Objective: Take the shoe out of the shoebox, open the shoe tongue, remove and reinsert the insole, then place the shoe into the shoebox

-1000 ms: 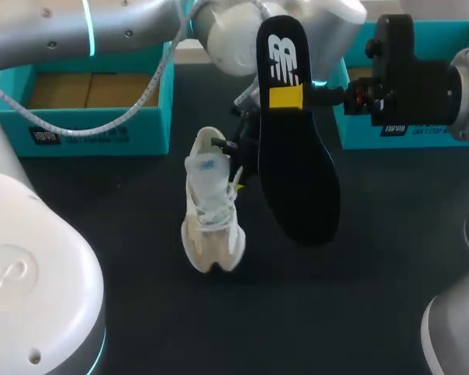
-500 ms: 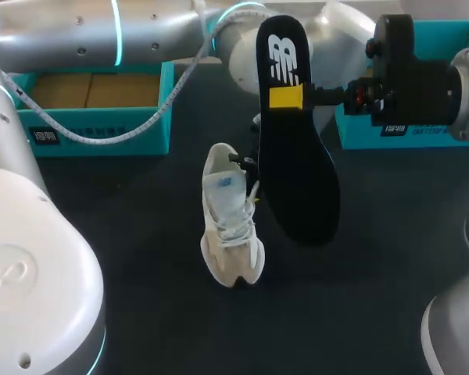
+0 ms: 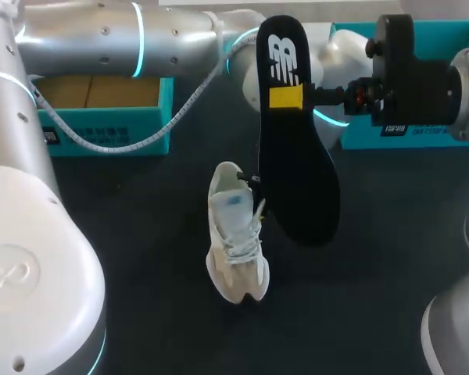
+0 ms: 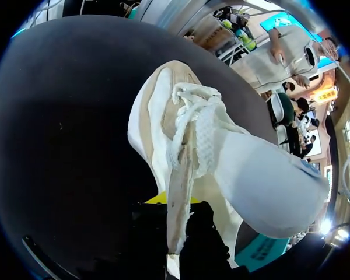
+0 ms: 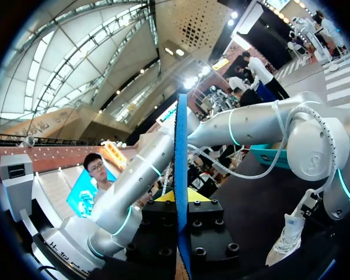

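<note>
My left gripper (image 4: pixel 174 219), pinching the cream mesh shoe (image 3: pixel 236 242), has dragged it toward five o'clock. My right gripper (image 3: pixel 287 97) clamps the black foam insole (image 3: pixel 295 168); reinsertion looks next.

Right gripper (image 3: pixel 285 97) pinches the black insole (image 3: pixel 295 168) near its heel end and holds it upright over the table (image 3: pixel 141 312). White shoe (image 3: pixel 236 234) is just beside it, toe toward the camera. Left gripper (image 3: pixel 250 181) is at the shoe's heel, mostly hidden. Left box (image 3: pixel 102 125) and right box (image 3: pixel 430 134) are at the back.
</note>
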Controlling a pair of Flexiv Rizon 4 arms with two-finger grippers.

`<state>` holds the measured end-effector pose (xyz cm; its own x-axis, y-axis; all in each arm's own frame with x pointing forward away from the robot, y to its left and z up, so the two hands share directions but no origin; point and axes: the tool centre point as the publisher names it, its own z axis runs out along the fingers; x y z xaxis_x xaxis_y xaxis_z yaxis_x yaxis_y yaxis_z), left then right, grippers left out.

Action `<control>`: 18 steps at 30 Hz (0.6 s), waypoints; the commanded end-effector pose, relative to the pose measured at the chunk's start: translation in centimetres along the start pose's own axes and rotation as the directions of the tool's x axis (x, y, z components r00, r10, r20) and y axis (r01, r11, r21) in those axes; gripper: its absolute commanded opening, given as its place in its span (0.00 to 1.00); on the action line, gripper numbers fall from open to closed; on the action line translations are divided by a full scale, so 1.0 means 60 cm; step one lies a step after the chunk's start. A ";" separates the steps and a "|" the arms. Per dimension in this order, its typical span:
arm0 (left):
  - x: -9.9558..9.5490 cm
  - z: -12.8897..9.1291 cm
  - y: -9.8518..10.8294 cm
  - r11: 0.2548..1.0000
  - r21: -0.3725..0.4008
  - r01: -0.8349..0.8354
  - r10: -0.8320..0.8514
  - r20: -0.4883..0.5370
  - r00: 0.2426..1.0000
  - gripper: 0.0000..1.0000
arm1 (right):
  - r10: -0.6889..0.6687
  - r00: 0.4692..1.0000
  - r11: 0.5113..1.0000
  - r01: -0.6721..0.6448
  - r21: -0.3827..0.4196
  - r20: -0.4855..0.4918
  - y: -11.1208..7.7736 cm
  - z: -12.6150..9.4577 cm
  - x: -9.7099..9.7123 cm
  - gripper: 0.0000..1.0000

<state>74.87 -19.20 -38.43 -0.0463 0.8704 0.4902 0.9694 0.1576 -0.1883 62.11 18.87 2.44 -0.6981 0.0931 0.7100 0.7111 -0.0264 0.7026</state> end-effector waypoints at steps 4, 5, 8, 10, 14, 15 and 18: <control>-0.011 0.018 -0.001 1.000 0.014 -0.023 0.023 0.006 1.000 0.00 | 0.001 1.000 1.000 -0.001 0.000 0.001 0.002 0.007 -0.001 0.00; -0.009 0.018 -0.002 1.000 0.015 -0.026 0.026 0.011 1.000 0.06 | 0.001 1.000 1.000 -0.001 0.000 0.001 0.002 0.007 -0.001 0.00; 0.002 0.008 -0.005 0.999 -0.001 -0.044 0.044 0.052 0.998 1.00 | 0.001 1.000 1.000 -0.001 0.000 0.001 0.002 0.007 -0.001 0.00; 0.011 -0.002 -0.008 0.999 -0.018 -0.048 0.050 0.085 0.995 1.00 | 0.001 1.000 1.000 -0.001 0.000 0.001 0.002 0.007 -0.001 0.00; 0.028 -0.028 -0.010 0.997 -0.050 -0.065 0.072 0.147 0.986 1.00 | 0.001 1.000 1.000 -0.001 0.000 0.001 0.002 0.007 -0.001 0.00; 0.032 -0.034 -0.011 0.996 -0.057 -0.063 0.071 0.156 0.985 1.00 | 0.001 1.000 1.000 -0.001 0.000 0.001 0.002 0.007 -0.001 0.00; 0.042 -0.056 -0.009 0.994 -0.098 -0.045 0.064 0.196 0.979 1.00 | 0.001 1.000 1.000 -0.001 0.000 0.001 0.002 0.007 -0.001 0.00</control>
<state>75.48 -20.37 -36.35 -0.0154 0.9284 0.3713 0.9822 0.0835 -0.1682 62.11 18.87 2.44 -0.6981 0.0931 0.7100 0.7111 -0.0264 0.7026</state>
